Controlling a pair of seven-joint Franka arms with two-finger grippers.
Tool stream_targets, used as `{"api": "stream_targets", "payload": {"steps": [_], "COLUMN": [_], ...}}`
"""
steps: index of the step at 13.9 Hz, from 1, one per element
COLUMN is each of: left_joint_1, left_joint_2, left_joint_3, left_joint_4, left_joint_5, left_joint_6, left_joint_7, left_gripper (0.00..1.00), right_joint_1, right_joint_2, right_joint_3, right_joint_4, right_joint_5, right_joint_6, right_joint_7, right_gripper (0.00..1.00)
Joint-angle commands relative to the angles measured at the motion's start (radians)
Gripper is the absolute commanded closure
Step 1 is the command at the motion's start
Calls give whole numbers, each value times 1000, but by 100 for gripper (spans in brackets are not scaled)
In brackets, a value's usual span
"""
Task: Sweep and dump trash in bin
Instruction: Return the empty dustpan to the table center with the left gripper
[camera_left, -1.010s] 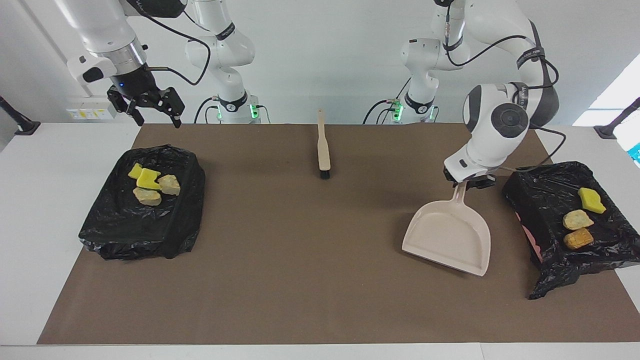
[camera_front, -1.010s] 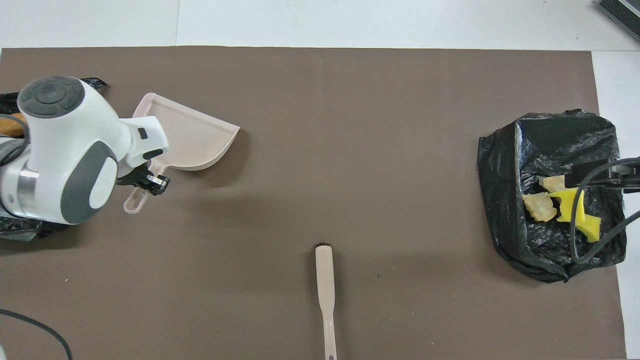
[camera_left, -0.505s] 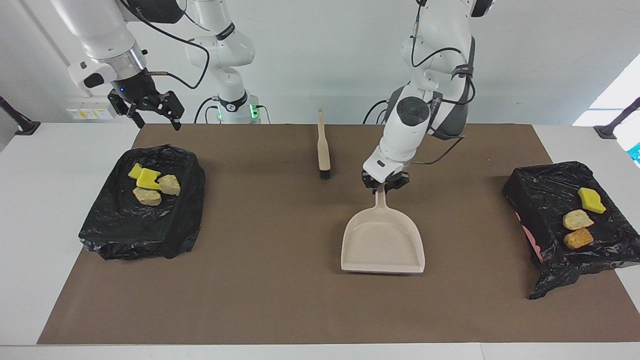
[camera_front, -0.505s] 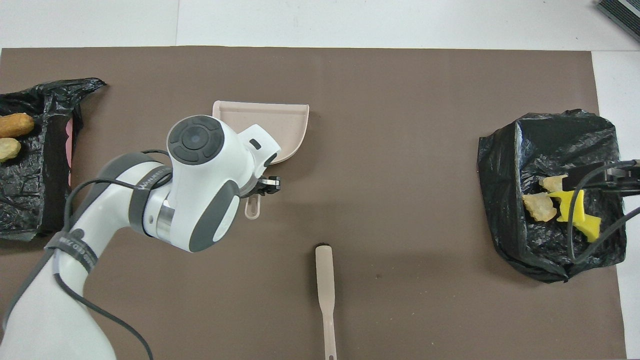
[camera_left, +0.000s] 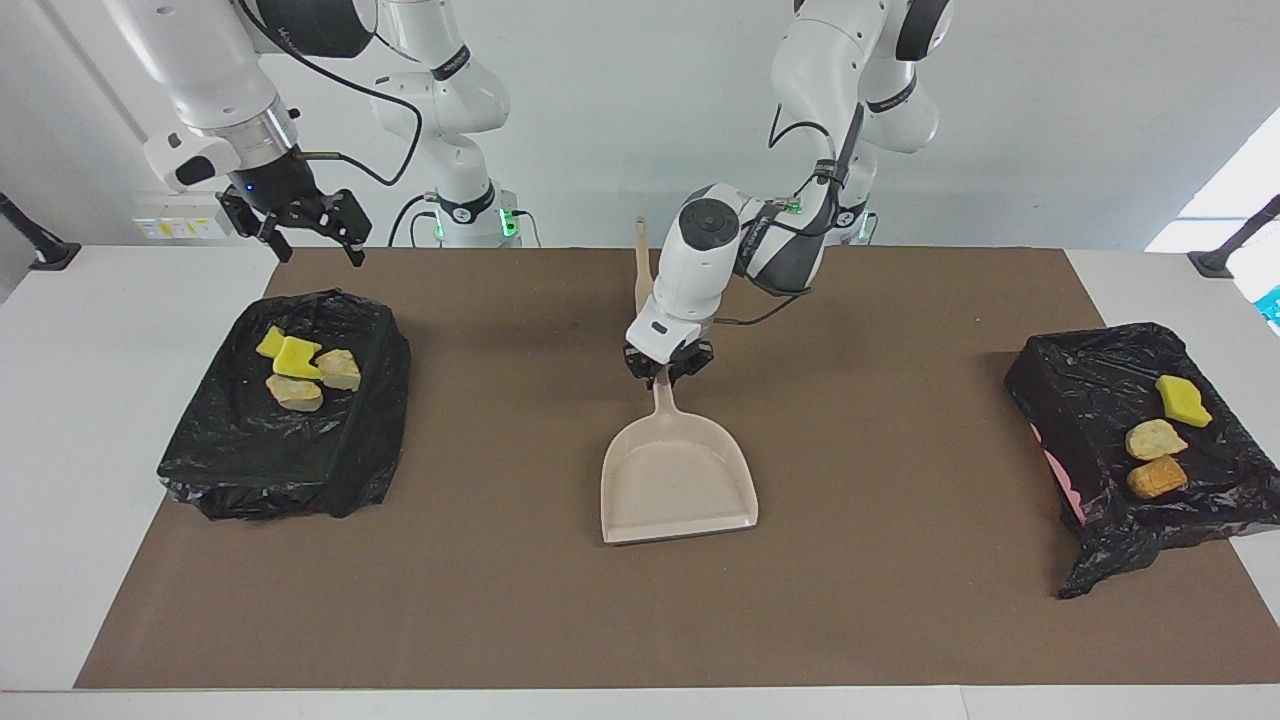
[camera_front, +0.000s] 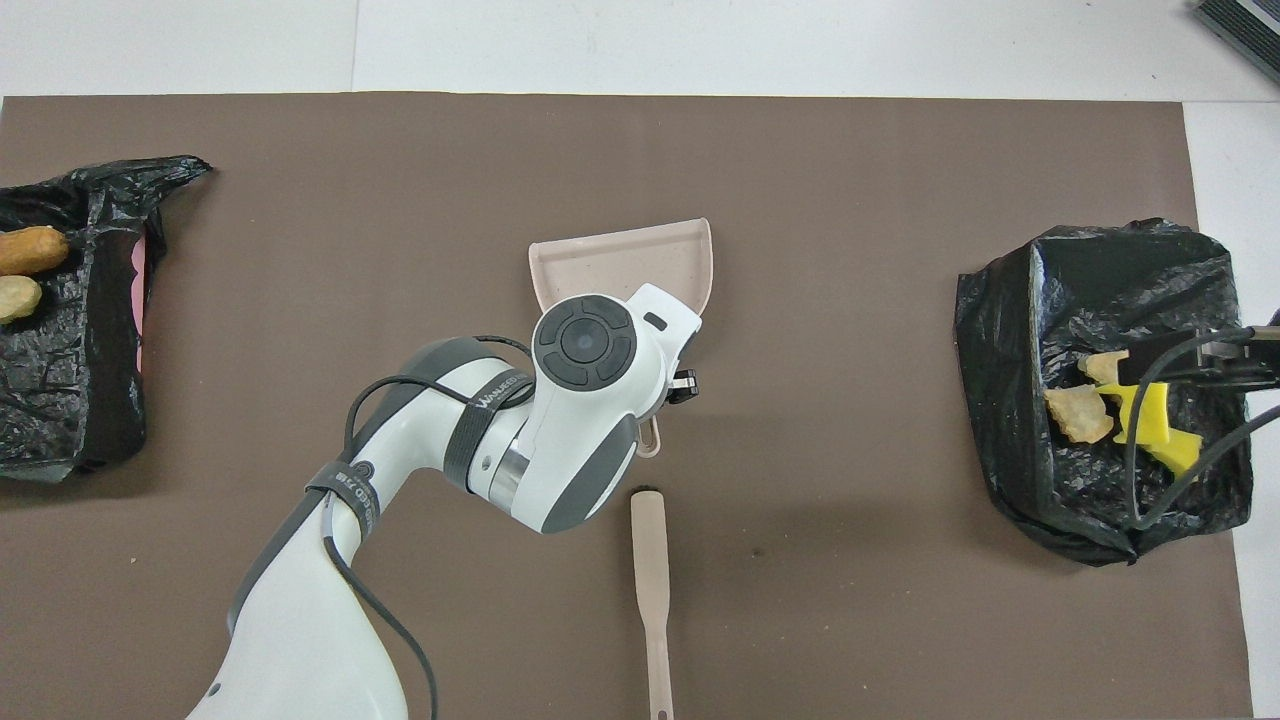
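1. Your left arm comes in from its base, folds at the elbow and points its wrist steeply down over the middle of the brown mat (camera_left: 900, 600). The left gripper (camera_left: 668, 372) is clamped on the handle of the beige dustpan (camera_left: 678, 487).

2. The dustpan sits mid-mat, handle toward the robots and open lip pointing away from them, turned slightly off square. From the facing view the pan looks like it's at mat level, but I can't tell if it's fully resting there.

3. The brush (camera_front: 649, 590) lies flat on the mat, nearer to the robots than the dustpan, its bristle end just beside the tip of the dustpan handle.

4. Your right arm waits, raised near the right arm's end of the table. The right gripper (camera_left: 312, 237) hangs with its fingers spread wide and nothing in them, over the mat's edge by the black-bagged bin (camera_left: 330, 460).

5. The trash is split: four lumps (camera_left: 300, 365) sit in that bin, three more lumps (camera_left: 1160, 440) in the other black-bagged bin (camera_left: 1100, 520) at the left arm's end.
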Motion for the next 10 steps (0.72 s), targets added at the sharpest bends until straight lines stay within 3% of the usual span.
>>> {"api": "stream_targets", "payload": {"steps": [1, 5, 10], "left_joint_1": [5, 106, 305], "left_joint_2": [-1, -89, -185], "left_joint_3": [32, 37, 37], "left_joint_4": [34, 34, 40], "left_joint_5": [0, 1, 3], "left_joint_6": [-18, -91, -206], "left_joint_7": [-14, 32, 315], "left_gripper": [0, 0, 0], "right_joint_1": [-8, -16, -16], "right_joint_2": [-24, -17, -25], "right_joint_3": [7, 8, 10], "right_joint_4": [-32, -21, -6], "right_joint_5": [-32, -52, -37], "right_joint_6": [32, 43, 31], "right_joint_7": [-47, -41, -43], "right_gripper": [0, 0, 0]}}
